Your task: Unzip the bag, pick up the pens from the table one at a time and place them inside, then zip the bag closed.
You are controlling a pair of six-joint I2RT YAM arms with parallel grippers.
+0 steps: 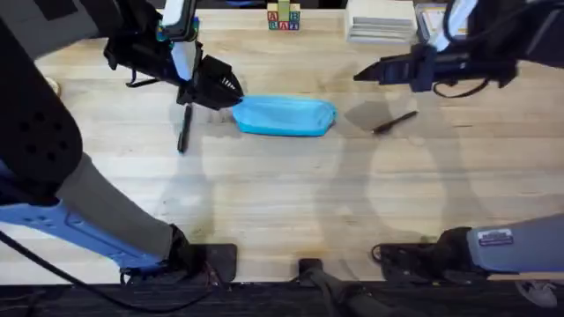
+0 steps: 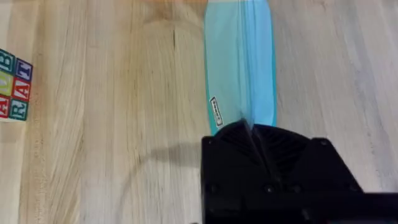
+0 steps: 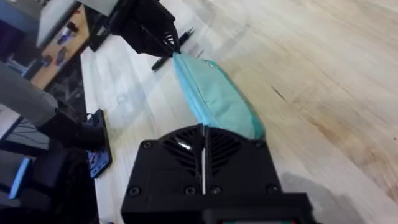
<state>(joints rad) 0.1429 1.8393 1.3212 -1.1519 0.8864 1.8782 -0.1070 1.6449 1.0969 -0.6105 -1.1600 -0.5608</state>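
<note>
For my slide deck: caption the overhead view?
Left gripper at the end of the turquoise bag; two pens lie on the table.

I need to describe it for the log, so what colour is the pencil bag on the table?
The bag is light turquoise-blue, shown best in the overhead view.

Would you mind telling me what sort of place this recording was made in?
Probably a robotics lab workbench. Two robot arms work over a light wood table holding a turquoise pencil pouch and pens; alphabet blocks and stacked papers sit at the far edge.
</note>
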